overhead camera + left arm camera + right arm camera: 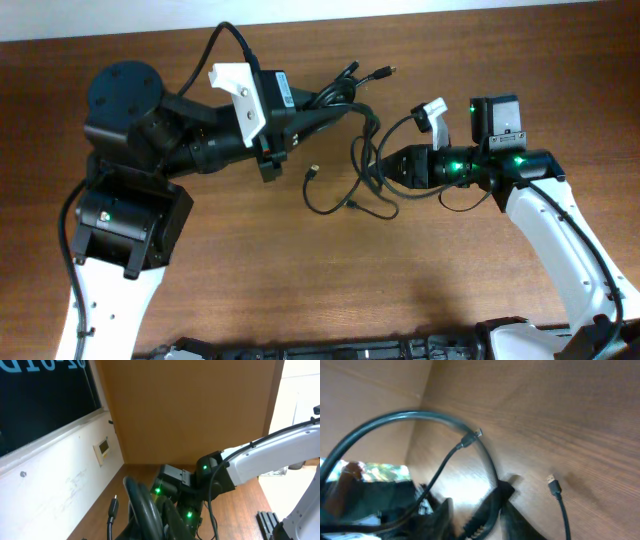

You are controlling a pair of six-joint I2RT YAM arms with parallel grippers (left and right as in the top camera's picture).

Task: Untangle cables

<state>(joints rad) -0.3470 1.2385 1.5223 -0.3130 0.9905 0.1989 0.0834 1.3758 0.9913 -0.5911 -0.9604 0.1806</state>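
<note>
The left gripper [335,100] is clenched on the black cables [362,150] near their plug ends, which stick out toward the far right. The right gripper [383,168] is closing on a loop of the same tangle with narrowly parted fingers. The bundle runs diagonally between the two grippers at mid-table [450,290], with thin strands curling below and a loose plug [313,172] pointing left.

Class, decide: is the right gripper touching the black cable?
Touching. The right wrist view shows the cable running down between the fingers of the right gripper, which are closing on it.
</note>
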